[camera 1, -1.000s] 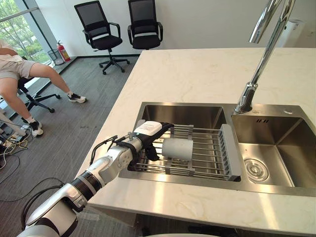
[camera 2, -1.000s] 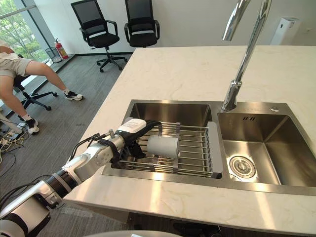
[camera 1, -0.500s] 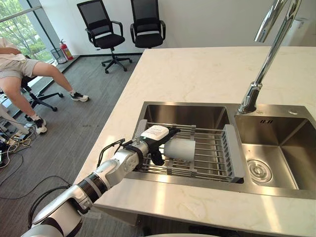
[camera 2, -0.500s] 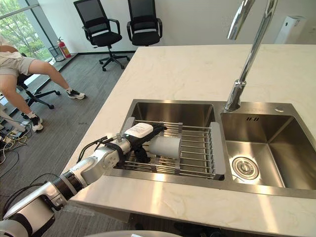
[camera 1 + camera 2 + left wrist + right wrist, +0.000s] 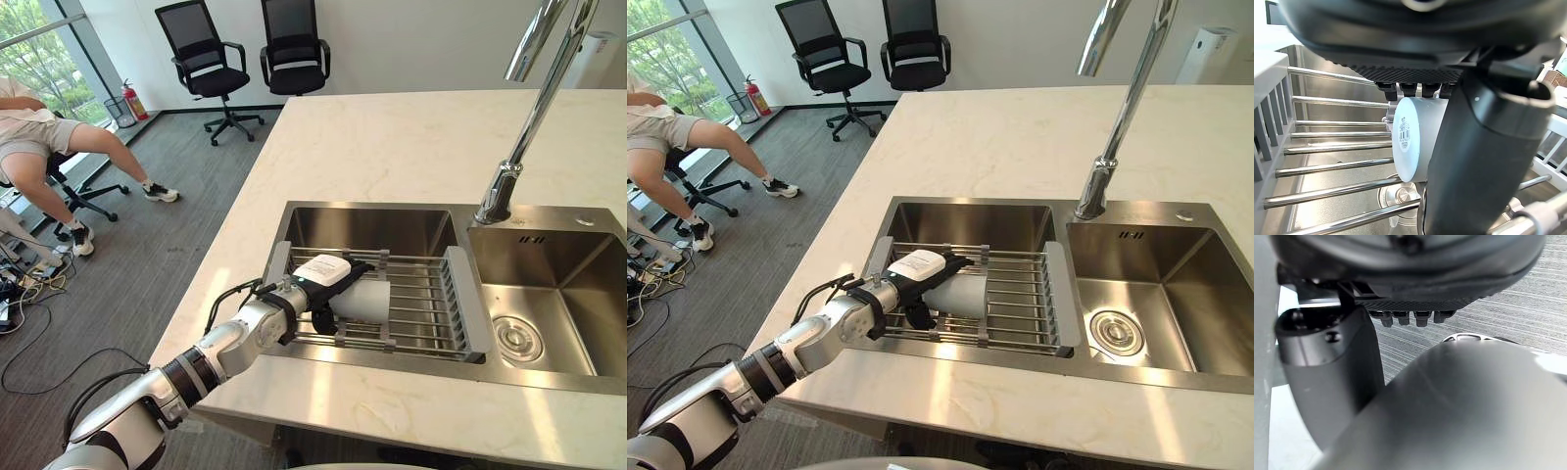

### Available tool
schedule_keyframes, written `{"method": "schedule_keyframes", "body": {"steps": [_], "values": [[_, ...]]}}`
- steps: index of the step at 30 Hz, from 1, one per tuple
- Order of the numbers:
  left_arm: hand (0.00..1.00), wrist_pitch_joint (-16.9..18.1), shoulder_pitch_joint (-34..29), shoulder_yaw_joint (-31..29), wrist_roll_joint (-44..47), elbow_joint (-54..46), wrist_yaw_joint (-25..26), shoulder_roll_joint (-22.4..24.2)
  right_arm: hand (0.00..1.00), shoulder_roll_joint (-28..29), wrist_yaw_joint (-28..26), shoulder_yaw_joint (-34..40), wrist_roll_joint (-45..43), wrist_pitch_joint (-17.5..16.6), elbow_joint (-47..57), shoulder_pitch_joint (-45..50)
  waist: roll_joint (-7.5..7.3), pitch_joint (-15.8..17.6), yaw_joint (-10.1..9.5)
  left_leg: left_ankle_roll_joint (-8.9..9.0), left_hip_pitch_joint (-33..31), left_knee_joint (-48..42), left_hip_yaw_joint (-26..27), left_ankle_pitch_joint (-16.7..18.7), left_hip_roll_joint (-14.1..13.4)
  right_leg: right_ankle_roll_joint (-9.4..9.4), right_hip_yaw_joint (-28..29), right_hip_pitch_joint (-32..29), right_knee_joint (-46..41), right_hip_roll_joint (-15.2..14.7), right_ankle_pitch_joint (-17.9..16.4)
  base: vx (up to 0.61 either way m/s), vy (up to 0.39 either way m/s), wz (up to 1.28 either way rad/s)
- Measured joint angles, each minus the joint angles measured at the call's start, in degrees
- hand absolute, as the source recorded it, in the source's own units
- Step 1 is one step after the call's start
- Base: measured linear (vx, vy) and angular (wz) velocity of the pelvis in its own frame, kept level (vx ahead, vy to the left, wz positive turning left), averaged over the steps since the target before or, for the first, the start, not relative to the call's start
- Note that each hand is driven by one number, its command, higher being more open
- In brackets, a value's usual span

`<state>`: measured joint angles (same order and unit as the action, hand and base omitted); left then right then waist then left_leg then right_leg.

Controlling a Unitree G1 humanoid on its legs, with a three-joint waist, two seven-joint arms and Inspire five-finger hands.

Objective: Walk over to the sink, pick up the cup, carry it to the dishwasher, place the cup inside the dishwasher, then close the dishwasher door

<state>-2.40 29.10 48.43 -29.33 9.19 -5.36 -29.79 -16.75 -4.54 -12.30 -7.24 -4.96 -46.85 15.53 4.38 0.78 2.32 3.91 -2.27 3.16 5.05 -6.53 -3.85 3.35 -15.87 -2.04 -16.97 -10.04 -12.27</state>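
A: Where does the cup [image 5: 367,299] lie?

B: On its side on the wire rack [image 5: 423,315] that spans the left basin of the sink [image 5: 372,227], with its base turned toward the robot's left hand [image 5: 321,271].

A: And how does that hand sit on it?

B: Its fingers [image 5: 1410,89] reach straight over the top of the cup and the thumb [image 5: 1474,161] lies along the near side, so the hand is open around it. Whether the cup is clear of the bars cannot be told.

A: What crowds the spot?

B: The rack's grey end plate [image 5: 468,313] stands upright to the right, apart from the cup. The faucet [image 5: 519,137] rises from the rim between the basins, well apart, and the right basin holds a drain [image 5: 513,337].

A: Farther out?

B: Pale countertop [image 5: 392,147] surrounds the sink. On the floor beyond it stand two black office chairs [image 5: 211,59] and a red fire extinguisher [image 5: 129,101], with a seated person [image 5: 44,147] at the left. The right hand [image 5: 1410,269] hangs above grey floor. It is open.
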Motion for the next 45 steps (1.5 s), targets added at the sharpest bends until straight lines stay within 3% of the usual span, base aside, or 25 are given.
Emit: {"method": "schedule_keyframes", "body": {"steps": [1, 7, 17, 26, 31, 34, 39, 45], "values": [[0.00, -0.52, 0.06, 0.22, -0.03, 0.00, -0.09, 0.20, 1.00, 0.00, -0.01, 0.00, 0.00, 0.03, -0.16, -0.08, 0.00, 0.00, 0.01, 0.00, 0.13, 0.18, 0.00, -0.09, 0.00, 0.00, 0.05, 0.04, 0.01, 0.00, 0.00, 0.00, 0.000, 0.00], [0.00, -3.22, 0.13, 0.53, -1.08, 1.02, -1.63, 1.56, 1.00, -0.25, 0.05, -1.25, -0.41, 0.55, -2.40, -1.65, 0.01, -0.02, 0.23, 0.24, 1.47, 1.07, -0.01, -0.39, -0.57, 0.03, -0.07, 1.71, 2.07, 0.86, 0.98, 0.00, 0.000, 0.00], [0.00, -4.42, 0.14, 0.40, 1.39, 3.01, -0.77, 1.56, 1.00, -0.35, 0.36, -1.75, -0.48, 1.48, -2.65, -2.40, -0.12, 0.08, 0.34, 0.60, 1.91, 1.76, -0.41, -0.70, -1.01, 0.14, -0.55, 2.99, 4.21, 1.60, 1.86, 0.00, -0.003, 0.01], [0.00, -4.55, -0.04, -0.17, 11.53, 4.83, 3.25, 1.34, 1.00, -0.06, 0.71, -1.72, -0.45, 1.50, -3.41, -3.21, -0.39, 1.20, 0.33, 0.77, 2.26, 1.77, -1.04, -0.57, -1.07, 0.19, -1.40, 4.70, 6.42, 1.97, 2.72, 0.00, -0.005, 0.02], [0.00, -4.48, -3.97, -5.97, 17.53, 1.55, 4.78, 1.18, 1.00, 0.35, 0.98, -1.31, -0.57, 1.58, -3.36, -3.42, -0.75, 1.80, -0.02, 0.70, 1.84, 1.75, -1.05, -0.52, -1.04, 0.22, -1.46, 4.66, 6.37, 2.00, 2.73, 0.02, -0.007, 0.00], [0.00, -2.79, -5.61, -11.22, 21.45, -3.82, 6.38, 1.28, 1.00, 1.23, 0.96, 0.85, -0.63, 1.59, -3.35, -2.63, -0.97, 1.94, -1.14, 0.70, 1.82, 1.74, -0.99, -0.52, -1.04, 0.22, -1.50, 4.71, 6.42, 2.05, 2.72, 0.01, -0.007, 0.00], [0.00, 3.96, -8.32, -22.86, 28.98, -15.41, 10.49, 1.83, 1.00, 1.55, 0.75, 2.07, -0.72, 1.57, -3.43, -2.09, -1.01, 1.93, -3.01, 0.70, 2.00, 1.74, -1.32, -0.51, -1.11, 0.21, -2.17, 5.34, 6.88, 2.40, 2.72, -0.01, -0.011, 0.03], [0.00, 7.39, -13.82, -28.14, 35.17, -21.95, 10.54, 3.04, 1.00, 2.38, 0.58, 3.02, -1.86, 1.45, -4.97, -1.94, -1.81, 0.80, -4.68, 0.69, 2.14, 1.75, -1.95, -0.43, -1.26, 0.16, -3.06, 6.03, 7.82, 2.49, 2.76, -0.03, -0.018, 0.07]]}}
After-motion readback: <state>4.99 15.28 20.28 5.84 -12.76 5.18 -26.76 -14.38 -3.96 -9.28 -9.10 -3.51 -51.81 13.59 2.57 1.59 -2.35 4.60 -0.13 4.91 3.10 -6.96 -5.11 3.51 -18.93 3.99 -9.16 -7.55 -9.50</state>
